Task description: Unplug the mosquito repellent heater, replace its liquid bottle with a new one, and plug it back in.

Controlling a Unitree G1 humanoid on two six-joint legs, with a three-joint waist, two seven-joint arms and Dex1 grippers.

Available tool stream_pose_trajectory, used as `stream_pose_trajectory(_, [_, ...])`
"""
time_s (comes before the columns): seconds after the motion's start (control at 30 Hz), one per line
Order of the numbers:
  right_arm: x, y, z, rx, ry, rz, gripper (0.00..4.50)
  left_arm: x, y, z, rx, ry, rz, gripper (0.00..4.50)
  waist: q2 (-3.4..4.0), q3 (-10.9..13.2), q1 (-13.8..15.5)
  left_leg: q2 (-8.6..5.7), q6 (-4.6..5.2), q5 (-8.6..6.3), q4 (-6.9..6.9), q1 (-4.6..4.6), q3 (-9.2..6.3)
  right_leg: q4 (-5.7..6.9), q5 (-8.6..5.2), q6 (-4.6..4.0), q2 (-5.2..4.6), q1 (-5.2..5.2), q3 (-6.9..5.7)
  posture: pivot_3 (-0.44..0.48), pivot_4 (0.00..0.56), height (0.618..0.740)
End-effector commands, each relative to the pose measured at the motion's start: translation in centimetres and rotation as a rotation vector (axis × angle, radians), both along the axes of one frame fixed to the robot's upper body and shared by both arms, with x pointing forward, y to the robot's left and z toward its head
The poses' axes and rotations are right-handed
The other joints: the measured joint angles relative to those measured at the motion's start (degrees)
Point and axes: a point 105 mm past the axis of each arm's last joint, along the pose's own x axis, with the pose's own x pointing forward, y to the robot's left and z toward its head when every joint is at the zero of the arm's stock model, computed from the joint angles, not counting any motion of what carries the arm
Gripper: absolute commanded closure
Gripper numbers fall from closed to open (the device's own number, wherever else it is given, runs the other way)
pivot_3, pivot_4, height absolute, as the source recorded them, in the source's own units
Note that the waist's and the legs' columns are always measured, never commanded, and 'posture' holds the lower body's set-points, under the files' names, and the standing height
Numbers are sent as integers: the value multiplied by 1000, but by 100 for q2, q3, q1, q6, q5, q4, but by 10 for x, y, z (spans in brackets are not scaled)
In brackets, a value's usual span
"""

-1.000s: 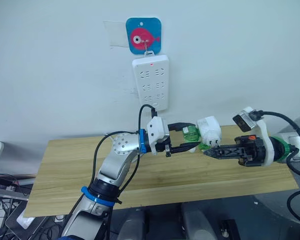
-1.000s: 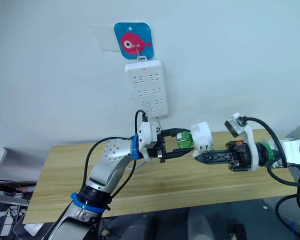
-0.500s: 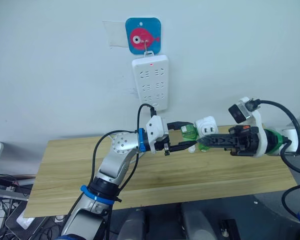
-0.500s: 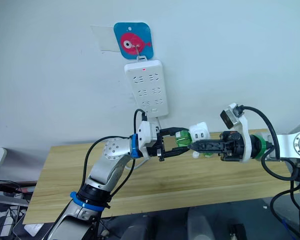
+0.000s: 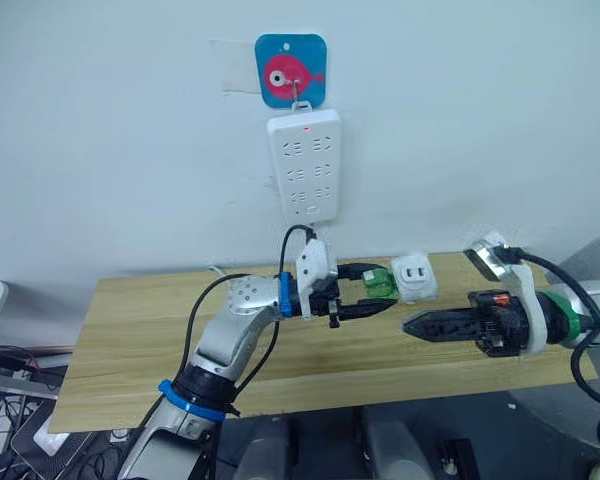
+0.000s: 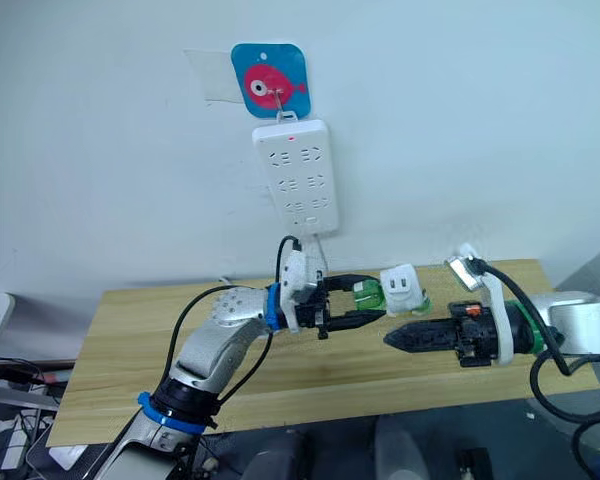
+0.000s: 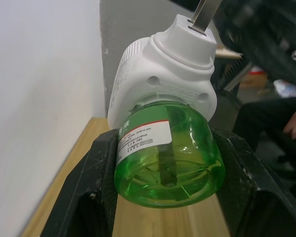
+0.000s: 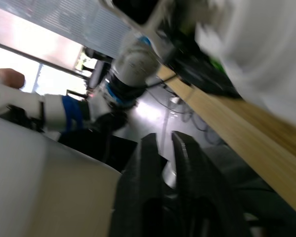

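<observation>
The mosquito repellent heater [image 5: 414,279] sits on the green liquid bottle [image 5: 381,283], and we see the left hand [image 5: 368,292] clamped on that bottle, holding both in the air over the tabletop [image 5: 130,340]. In the left wrist view the bottle's base faces us, black fingers [image 7: 99,163] pressing both sides, white label on it, heater on its far end with a metal prong [image 7: 203,12] pointing away. In the head views the heater's prong face is turned toward us. Right hand [image 5: 412,325] is lower and to the right, near the heater but apart from it, fingers nearly together and holding nothing. Farther back on the wall we see the white power strip [image 5: 305,165], red light on, hanging below a blue fish hook [image 5: 290,70].
</observation>
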Motion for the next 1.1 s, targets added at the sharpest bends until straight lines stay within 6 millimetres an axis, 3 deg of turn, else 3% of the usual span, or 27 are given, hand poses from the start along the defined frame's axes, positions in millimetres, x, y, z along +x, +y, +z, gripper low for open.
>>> stream_pose_trajectory(0.03, [4, -15, 9, -65, -218, 16, 2825, -12, 12, 11, -23, 49, -70, 2238, 1, -1, -15, 0, 0, 0, 0, 2, 2, -2, -1, 1, 2, 1, 0, -199, 212, 740])
stream_pose_trajectory(0.17, [15, -28, 8, -101, -396, 26, 1370, -21, 23, 10, -2, 133, -123, 2238, 3, -2, -19, 2, 0, 0, -2, 9, 11, -4, -1, 2, 8, 4, 3, -211, 202, 740])
stream_pose_trajectory(0.3, [23, -24, 3, -104, -556, 83, 55, -26, 27, 15, 3, 214, -183, 2238, 2, -2, -17, 0, -3, 1, -1, 8, 12, -9, 2, 6, 3, 4, 4, -212, 197, 740])
stream_pose_trajectory(0.5, [25, -5, 7, -29, -696, 136, 55, -28, 29, 18, 6, 276, -221, 2238, 4, -4, -17, 2, -8, 4, -1, 7, 11, -14, 6, 6, -5, 4, 9, -211, 189, 740])
stream_pose_trajectory(0.87, [9, 26, 9, 30, -736, 304, 55, -33, 27, 25, -12, 317, -259, 2238, 4, -4, -10, 3, -11, 4, -1, 7, 7, -16, 7, 5, -9, 4, 7, -205, 196, 740])
stream_pose_trajectory(1.1, [16, 35, 4, 22, -757, 329, 55, -38, 22, 28, -12, 315, -284, 2238, 4, -4, -7, 2, -11, 5, 0, 7, 7, -14, 9, 4, -10, 4, 8, -198, 201, 740])
